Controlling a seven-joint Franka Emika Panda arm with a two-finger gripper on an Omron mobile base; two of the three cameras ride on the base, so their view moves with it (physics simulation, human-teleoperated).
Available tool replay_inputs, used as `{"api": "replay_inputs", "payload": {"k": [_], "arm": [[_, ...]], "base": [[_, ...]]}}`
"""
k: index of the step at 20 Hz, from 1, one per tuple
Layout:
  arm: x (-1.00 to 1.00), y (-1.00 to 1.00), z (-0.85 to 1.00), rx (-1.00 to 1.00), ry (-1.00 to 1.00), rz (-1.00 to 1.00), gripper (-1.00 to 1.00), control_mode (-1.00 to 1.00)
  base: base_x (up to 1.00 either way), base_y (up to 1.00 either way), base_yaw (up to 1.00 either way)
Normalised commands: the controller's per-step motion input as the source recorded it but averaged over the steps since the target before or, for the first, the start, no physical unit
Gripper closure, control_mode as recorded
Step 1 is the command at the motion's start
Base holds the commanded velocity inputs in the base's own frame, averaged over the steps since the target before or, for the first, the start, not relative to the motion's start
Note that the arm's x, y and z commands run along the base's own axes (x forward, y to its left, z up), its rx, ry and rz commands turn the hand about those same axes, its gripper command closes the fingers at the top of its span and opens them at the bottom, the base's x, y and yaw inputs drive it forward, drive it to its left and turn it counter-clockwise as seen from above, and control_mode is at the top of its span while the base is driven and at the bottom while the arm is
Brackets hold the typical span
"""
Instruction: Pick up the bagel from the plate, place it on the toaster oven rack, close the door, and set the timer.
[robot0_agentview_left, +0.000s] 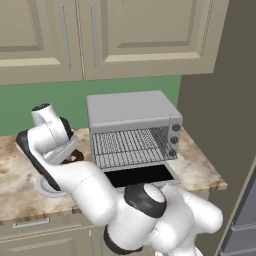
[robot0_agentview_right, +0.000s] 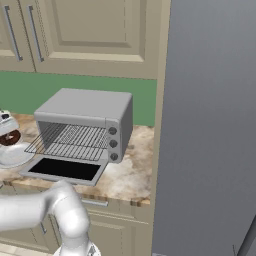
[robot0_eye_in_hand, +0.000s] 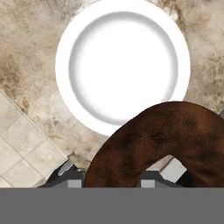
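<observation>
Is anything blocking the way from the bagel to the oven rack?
Nothing visible. The gripper holds the bagel above the plate; the door lies open and the rack is bare.

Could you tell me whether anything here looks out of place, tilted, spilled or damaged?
Nothing stands out. The bagel is lifted in the end effector above the bare plate. The door lies open flat, and the rack is slid partly out, level.
</observation>
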Motion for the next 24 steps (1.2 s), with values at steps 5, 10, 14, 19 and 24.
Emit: {"api": "replay_inputs", "payload": {"k": [5,10,14,19,24], "arm": [[-0.43,-0.73,0.43,0.0,-0.03,-0.17,1.0,-1.0],[-0.26,-0.67,0.46,0.0,-0.06,-0.17,1.0,-1.0],[0.0,-0.77,0.14,0.0,-0.09,-0.15,1.0,-1.0],[0.11,-0.62,0.0,0.0,-0.07,-0.12,1.0,-1.0],[0.3,-0.42,-0.08,0.0,-0.04,-0.11,1.0,-1.0]], "base": [[0.0,0.0,0.0],[0.0,0.0,0.0],[0.0,0.0,0.0],[0.0,0.0,0.0],[0.0,0.0,0.0]]}}
